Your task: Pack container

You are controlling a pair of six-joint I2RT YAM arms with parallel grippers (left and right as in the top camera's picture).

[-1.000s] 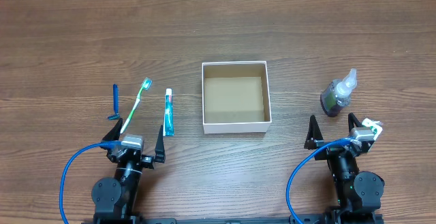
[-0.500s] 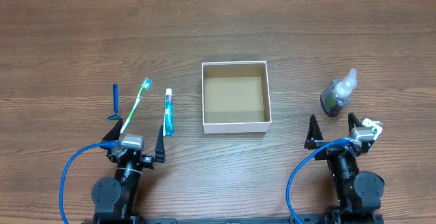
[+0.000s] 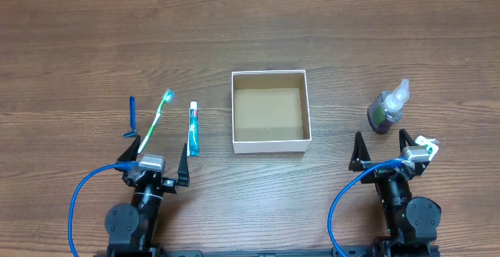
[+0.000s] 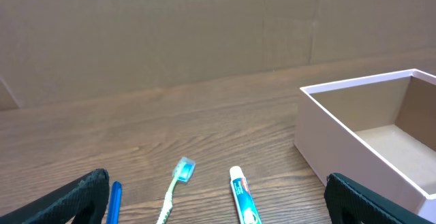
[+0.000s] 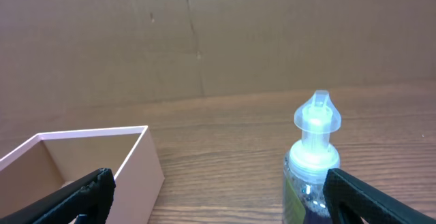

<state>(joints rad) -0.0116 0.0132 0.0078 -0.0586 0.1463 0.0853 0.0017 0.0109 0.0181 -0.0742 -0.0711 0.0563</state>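
Observation:
The container, a small square box with white walls and a brown inside, sits open and empty at the table's middle; it also shows in the left wrist view and the right wrist view. Left of it lie a toothpaste tube, a green toothbrush and a blue razor. A clear pump bottle stands to the right. My left gripper is open and empty near the front edge. My right gripper is open and empty just before the bottle.
A brown cardboard wall runs along the table's far edge. Blue cables loop beside both arm bases at the front.

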